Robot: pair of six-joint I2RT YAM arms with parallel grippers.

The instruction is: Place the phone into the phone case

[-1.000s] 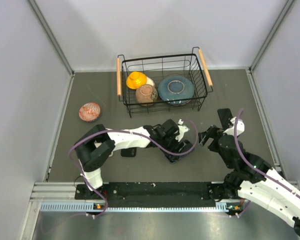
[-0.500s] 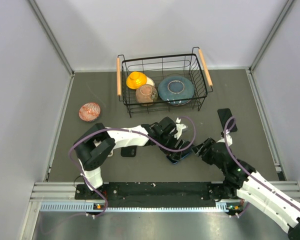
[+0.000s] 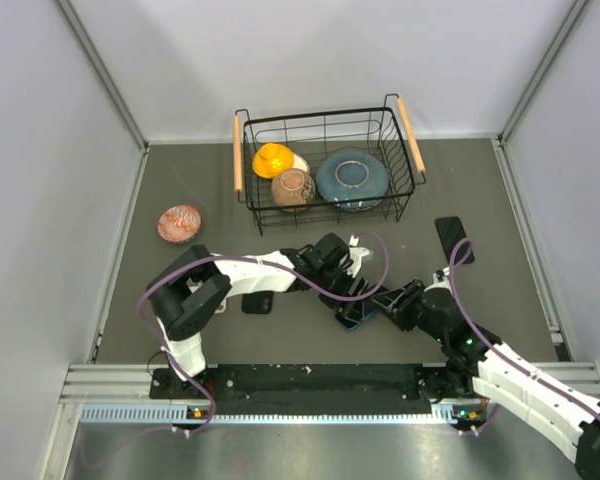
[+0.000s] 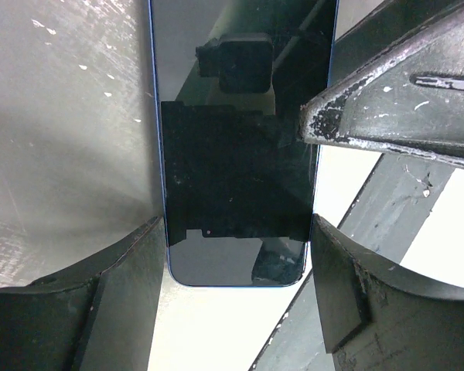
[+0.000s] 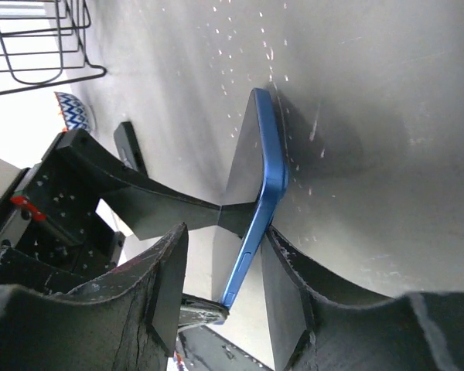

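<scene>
The phone (image 3: 356, 314) is blue-edged with a dark screen and sits tilted above the table in front of the basket. My left gripper (image 3: 346, 296) is shut on it, with a finger on each long edge in the left wrist view (image 4: 238, 232), where the phone (image 4: 236, 154) fills the middle. My right gripper (image 3: 380, 308) is open and straddles the phone's end (image 5: 263, 178). In the right wrist view (image 5: 224, 241) its right finger touches the phone and its left finger stands apart. The black phone case (image 3: 452, 238) lies flat on the table to the far right.
A wire basket (image 3: 413, 140) at the back holds a yellow bowl, a brown cup and a blue plate. A reddish bowl (image 3: 180, 223) sits at the left. A small black object (image 3: 257, 302) lies by the left arm. Walls close in on both sides.
My right arm has swung left from beside the phone case, and its open fingers now straddle the phone. My left gripper keeps hold of the phone and has shifted slightly.
</scene>
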